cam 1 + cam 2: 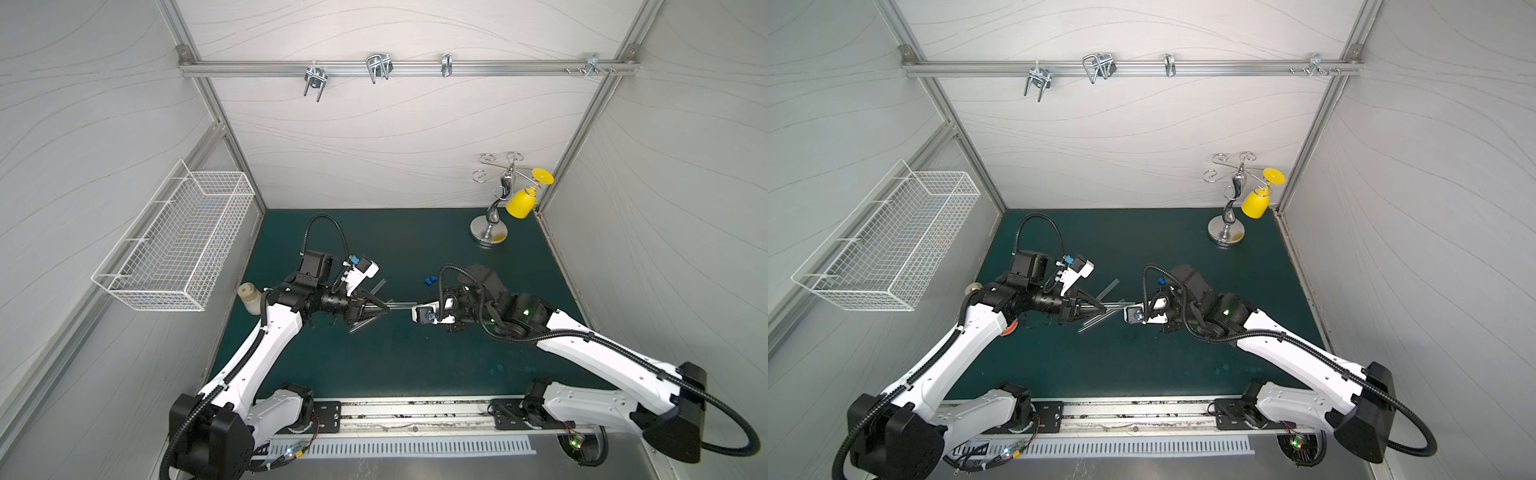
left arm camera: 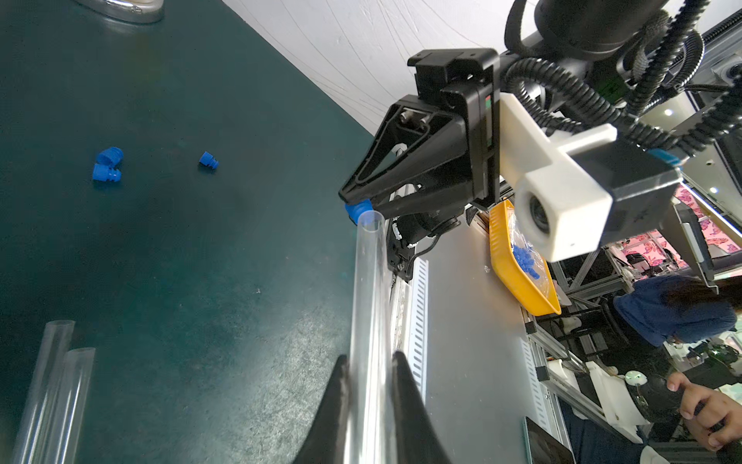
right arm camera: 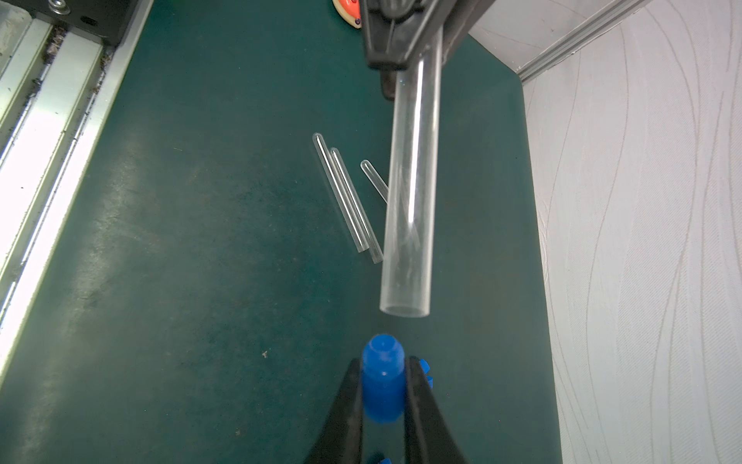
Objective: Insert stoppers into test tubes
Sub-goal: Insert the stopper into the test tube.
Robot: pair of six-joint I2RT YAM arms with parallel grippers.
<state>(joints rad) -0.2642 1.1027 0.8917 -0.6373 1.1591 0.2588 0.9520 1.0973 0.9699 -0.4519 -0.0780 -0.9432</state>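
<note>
My left gripper (image 2: 369,359) is shut on a clear test tube (image 2: 369,281), holding it above the green mat with its open mouth toward the right arm. My right gripper (image 3: 383,363) is shut on a blue stopper (image 3: 383,381). The stopper's narrow end faces the tube's mouth (image 3: 404,311), a short gap away and slightly to one side. In both top views the two grippers meet over the mat's middle, around the held tube (image 1: 401,306). Three more test tubes (image 3: 349,201) lie on the mat. Three loose stoppers (image 2: 107,164) lie beyond them.
A cream-capped bottle (image 1: 250,297) stands by the left arm. A metal stand (image 1: 490,226) with a yellow cup (image 1: 521,203) occupies the back right corner. A white wire basket (image 1: 174,237) hangs on the left wall. A yellow tray (image 2: 518,277) sits outside the cell.
</note>
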